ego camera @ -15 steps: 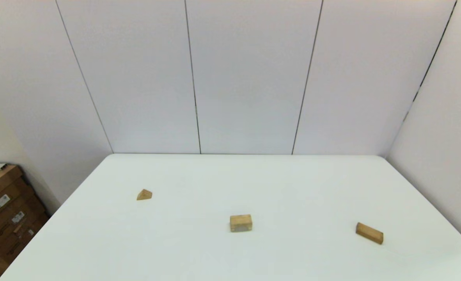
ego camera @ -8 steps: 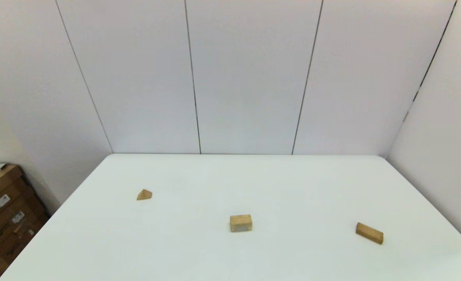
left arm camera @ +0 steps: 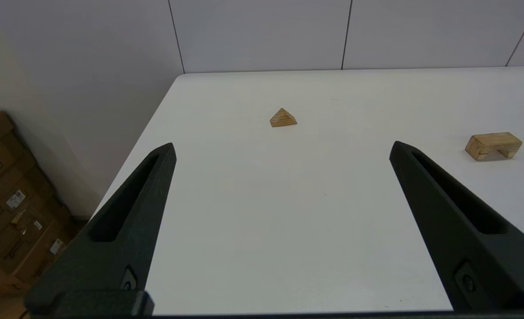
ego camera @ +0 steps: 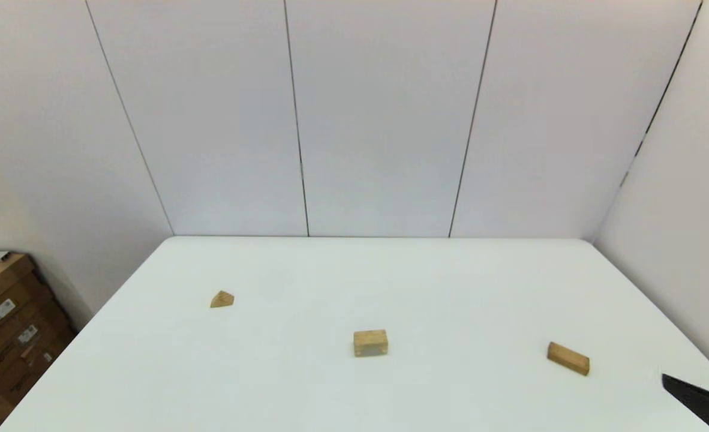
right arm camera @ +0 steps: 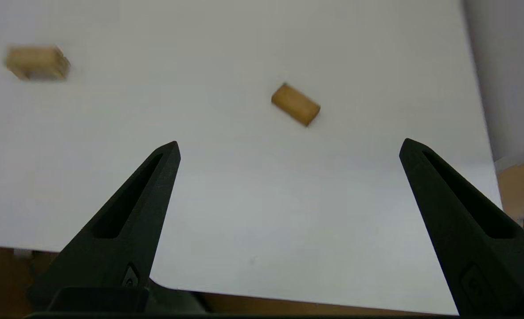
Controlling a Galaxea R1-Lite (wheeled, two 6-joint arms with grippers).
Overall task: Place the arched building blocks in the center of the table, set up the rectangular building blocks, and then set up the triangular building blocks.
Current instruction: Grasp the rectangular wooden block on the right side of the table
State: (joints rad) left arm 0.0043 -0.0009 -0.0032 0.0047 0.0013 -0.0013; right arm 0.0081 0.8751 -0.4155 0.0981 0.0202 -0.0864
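Arched block (ego camera: 370, 342) already sat mid-bench (ego camera: 390, 282). Rectangular block (ego camera: 568, 358) at 3 o'clock, triangular block (ego camera: 222, 299) at 10 o'clock: both unplaced. Right gripper (right arm camera: 288, 148) and left gripper (left arm camera: 282, 148) fingers released, empty.

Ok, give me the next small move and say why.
Probably carry the right gripper forward over the rectangular block. The arched block already sits mid-table, the rectangular block lies nearest that gripper, apart from the others, and its jaws stand open, empty.
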